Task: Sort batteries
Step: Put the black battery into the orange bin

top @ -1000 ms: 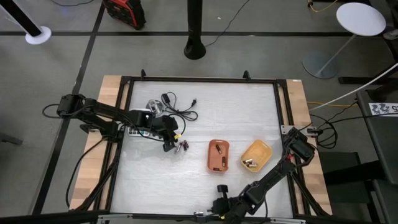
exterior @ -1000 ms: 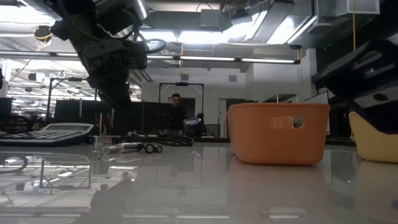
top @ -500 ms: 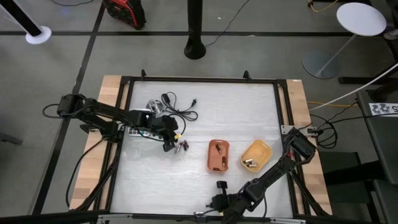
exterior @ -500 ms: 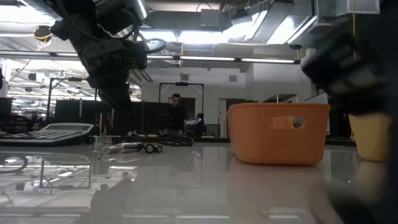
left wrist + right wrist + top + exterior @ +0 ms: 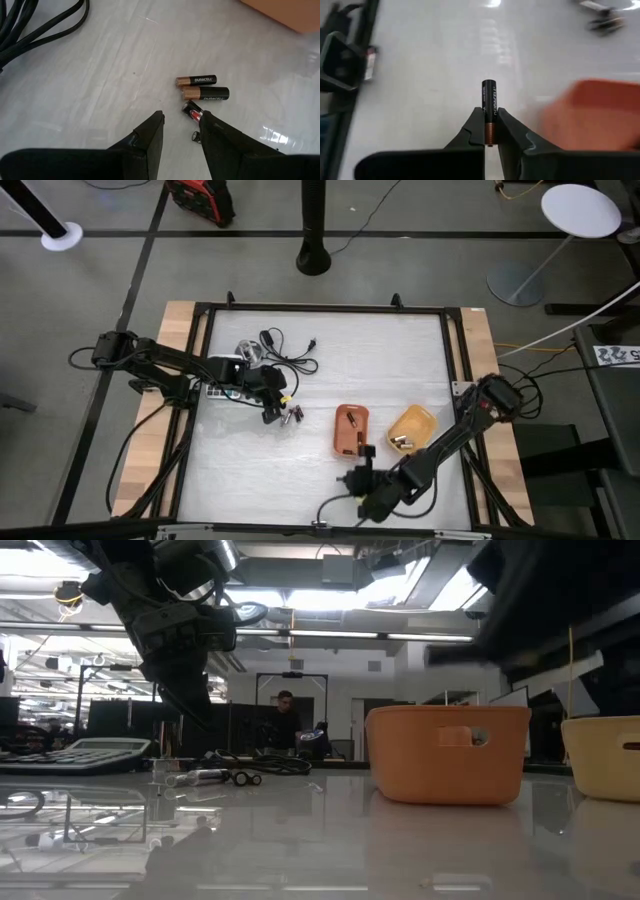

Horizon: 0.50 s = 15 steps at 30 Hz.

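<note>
Since a second ago the right arm has swung up from the table's near edge, and its right gripper (image 5: 364, 453) now sits just beside the near end of the orange tray (image 5: 351, 430); the left arm has not shifted at all. Seen from the right wrist, that gripper's two fingers (image 5: 471, 131) pinch a black-and-copper Duracell battery (image 5: 489, 111) by its copper end, the cell pointing straight out from between them, with the orange tray blurred off to one side.

Across the table the left gripper (image 5: 270, 415) hangs low over the white surface, next to the loose batteries (image 5: 292, 416). Its fingers (image 5: 150, 140) are spread apart with nothing between them. In the left wrist view, two Duracell cells (image 5: 202, 86) lie side by side and touching, and a third battery with a red band (image 5: 192, 111) lies just ahead of one fingertip. A black coiled cable (image 5: 285, 360) and a grey calculator (image 5: 75, 753) lie beyond the left gripper.

The orange tray holds a couple of batteries, and the yellow tray (image 5: 412, 429) just to its right holds a few more (image 5: 400, 443).

In the low view, a person (image 5: 284, 720) stands far off in the room behind the table.
</note>
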### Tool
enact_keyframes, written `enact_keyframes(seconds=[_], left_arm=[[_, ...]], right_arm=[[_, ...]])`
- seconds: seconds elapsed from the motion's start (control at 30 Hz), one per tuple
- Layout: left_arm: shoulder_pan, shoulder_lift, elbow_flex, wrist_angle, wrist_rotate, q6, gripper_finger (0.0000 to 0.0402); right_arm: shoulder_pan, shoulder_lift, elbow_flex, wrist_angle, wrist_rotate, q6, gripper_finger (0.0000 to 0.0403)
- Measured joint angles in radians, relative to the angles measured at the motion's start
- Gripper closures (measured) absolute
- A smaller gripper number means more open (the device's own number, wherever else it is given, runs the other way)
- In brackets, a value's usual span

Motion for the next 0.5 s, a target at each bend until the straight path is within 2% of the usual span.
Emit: enact_keyframes(seconds=[0.27, 0.5], left_arm=[[-0.034, 0.0, 0.0, 0.002, 0.0, -0.054, 0.0284], [-0.045, 0.0, 0.0, -0.001, -0.004, -0.168, 0.0284]], right_arm=[[-0.077, -0.092, 0.001, -0.247, 0.052, -0.051, 0.0382], [-0.167, -0.095, 0.001, -0.321, 0.032, -0.113, 0.0381]])
